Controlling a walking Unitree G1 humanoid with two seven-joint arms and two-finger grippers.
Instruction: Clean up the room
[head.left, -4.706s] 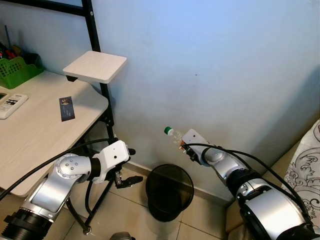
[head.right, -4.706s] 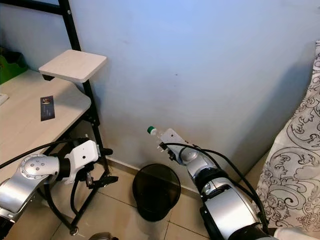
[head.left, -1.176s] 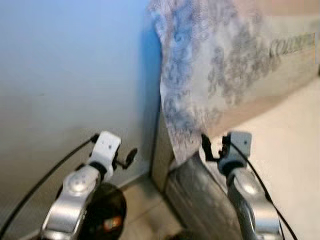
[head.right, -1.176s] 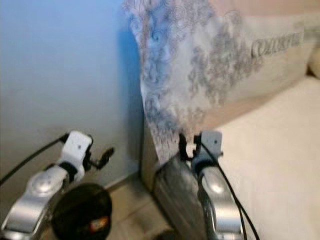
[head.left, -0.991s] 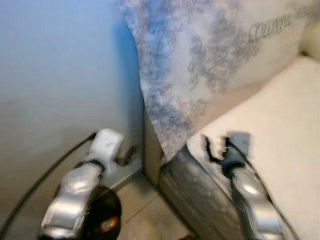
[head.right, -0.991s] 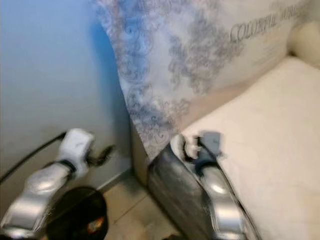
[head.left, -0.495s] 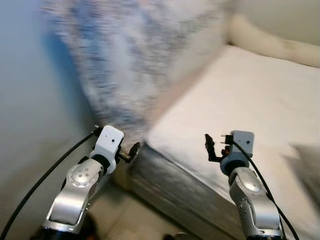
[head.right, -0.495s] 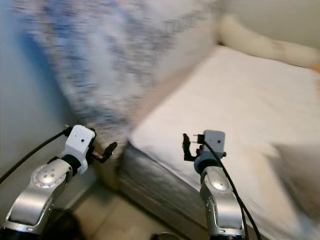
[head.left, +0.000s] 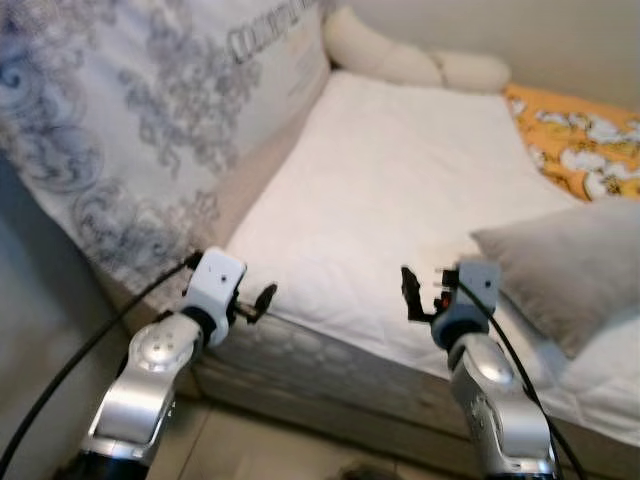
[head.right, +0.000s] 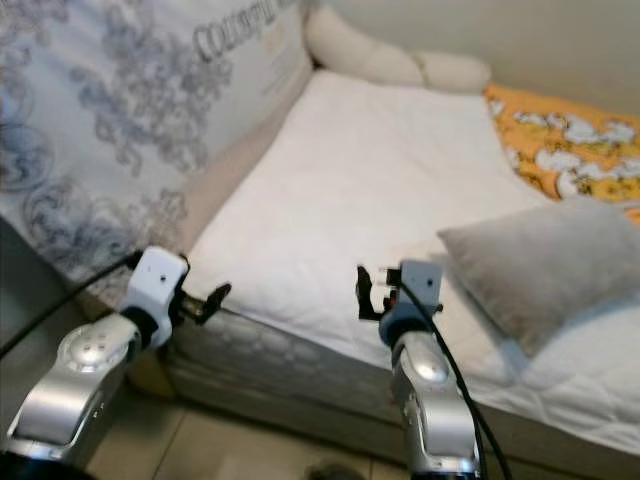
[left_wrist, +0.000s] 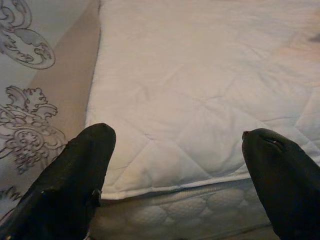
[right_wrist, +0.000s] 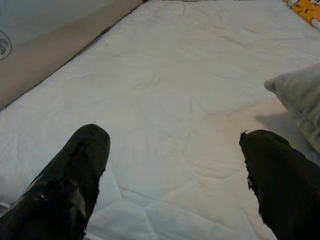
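Over 1 white mattress (head.left: 400, 170) w/ 1 grey pillow (head.left: 570, 268): left claw (left_wrist: 175, 170), right claw (right_wrist: 175, 165) both spread apart.

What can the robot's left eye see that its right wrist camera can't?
The left eye view alone has both silver arms, the left gripper, the patterned sheet hanging beside the bed and the cream bolster at the far end. The right wrist view alone has a close look along the right gripper, its black fingers spread apart with nothing between them. Both have the white mattress, the grey pillow and the orange blanket.
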